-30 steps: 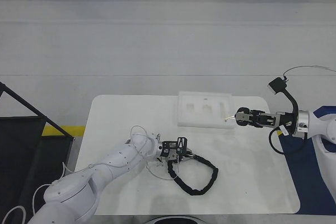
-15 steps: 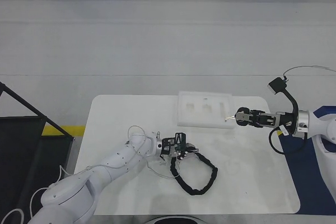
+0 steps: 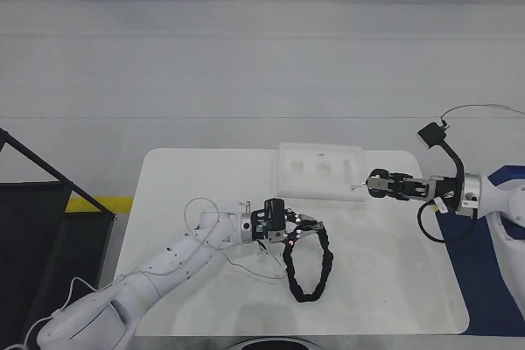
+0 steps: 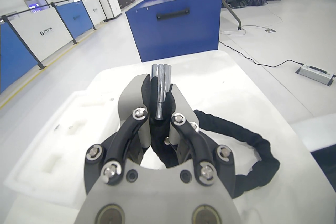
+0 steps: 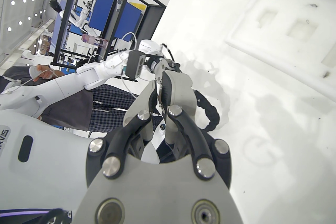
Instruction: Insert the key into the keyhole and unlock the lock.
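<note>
White foam tray (image 3: 306,186) at the far edge of the white table (image 3: 184,192), black metal frame (image 3: 35,156) beside it.

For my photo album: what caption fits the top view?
Left gripper holds the chain lock; right gripper holds the key at the edge of a foam tray.

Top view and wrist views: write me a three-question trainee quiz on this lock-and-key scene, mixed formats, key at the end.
1. True or false: the left hand is shut on the lock cylinder.
2. Where is the key held by the right hand? A) in the keyhole; B) over the foam tray, apart from the lock cylinder; C) dropped on the floor.
3. Fill in: the black chain forms a ___ resting on the table.

Key: 1 true; 2 B; 3 loop.
</note>
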Controlling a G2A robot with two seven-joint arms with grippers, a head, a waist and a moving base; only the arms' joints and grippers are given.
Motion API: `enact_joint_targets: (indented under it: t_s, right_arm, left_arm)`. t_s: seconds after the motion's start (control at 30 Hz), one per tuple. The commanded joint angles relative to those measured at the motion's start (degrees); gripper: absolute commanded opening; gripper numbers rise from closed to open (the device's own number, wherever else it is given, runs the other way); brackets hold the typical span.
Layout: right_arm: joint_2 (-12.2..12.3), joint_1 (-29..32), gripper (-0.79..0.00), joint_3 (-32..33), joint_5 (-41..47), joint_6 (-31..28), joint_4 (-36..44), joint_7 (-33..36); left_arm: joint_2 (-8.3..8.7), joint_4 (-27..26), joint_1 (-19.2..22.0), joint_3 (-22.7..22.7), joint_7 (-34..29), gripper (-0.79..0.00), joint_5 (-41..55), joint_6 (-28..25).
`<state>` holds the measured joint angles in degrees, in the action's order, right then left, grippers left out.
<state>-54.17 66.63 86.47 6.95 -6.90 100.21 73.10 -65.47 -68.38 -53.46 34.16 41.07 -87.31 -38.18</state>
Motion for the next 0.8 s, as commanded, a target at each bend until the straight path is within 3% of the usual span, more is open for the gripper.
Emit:
enact_joint_targets:
  t_s: [0.0,0.27,0.43,0.6,0.77]
  right_arm:
    - [0.29,0.34,-0.785,0.75,-0.84,1.73,1.13,1.01]
    - [1.81,4.15,-0.785,8.20,-0.46,8.21,10.06,5.95]
    - [2.26,7.25,-0.785,12.75,3.04,9.77,14.51,5.63]
    - [2.43,10.40,-0.785,15.69,6.20,9.99,17.53,3.66]
    - [2.52,12.96,-0.785,17.17,8.10,9.95,19.19,1.47]
  left_arm:
    - [0.60,-3.07,-1.06,1.37,-1.19,-0.785,0.29,0.14]
    - [2.47,-14.44,-4.65,6.88,-4.89,-0.785,1.12,0.96]
    - [2.88,-19.06,-5.43,9.27,-6.32,-0.785,1.11,2.09]
    - [2.31,-20.49,-3.94,9.78,-8.07,-0.785,2.52,2.17]
    - [0.86,-18.38,-0.72,8.51,-8.78,-0.785,4.64,2.42]
